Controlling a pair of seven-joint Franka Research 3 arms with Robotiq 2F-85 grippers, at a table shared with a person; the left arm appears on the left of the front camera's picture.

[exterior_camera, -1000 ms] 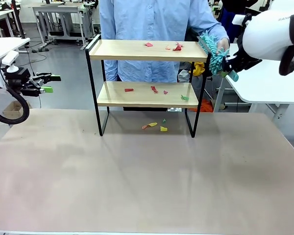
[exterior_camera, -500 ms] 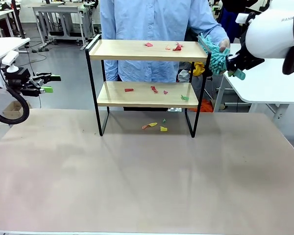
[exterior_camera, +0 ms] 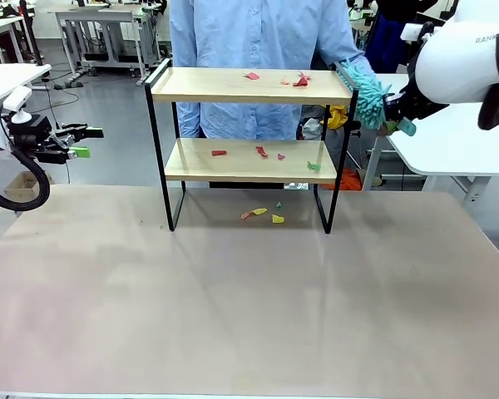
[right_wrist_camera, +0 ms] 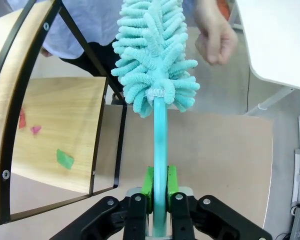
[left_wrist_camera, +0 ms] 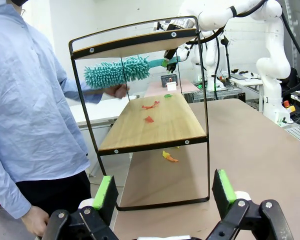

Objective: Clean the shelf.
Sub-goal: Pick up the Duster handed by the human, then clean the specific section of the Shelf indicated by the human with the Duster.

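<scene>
Shelf (exterior_camera: 208,85) stands at table's (exterior_camera: 249,316) far edge, centre; scraps (exterior_camera: 301,80) on both boards. Right gripper (right_wrist_camera: 159,187) clamped on teal duster (right_wrist_camera: 152,55) handle beside shelf's top right corner. Left gripper (left_wrist_camera: 164,189) jaws apart, beyond table's left edge.

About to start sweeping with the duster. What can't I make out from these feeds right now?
1. Whether the person's hand touches the duster: in the front view its head covers the hand; wrist views give no depth.
2. The scraps on the top board of the shelf: left wrist view sees it from beneath; the right wrist view's edge cuts it off.
3. What the scraps are: just coloured bits in every view.
</scene>
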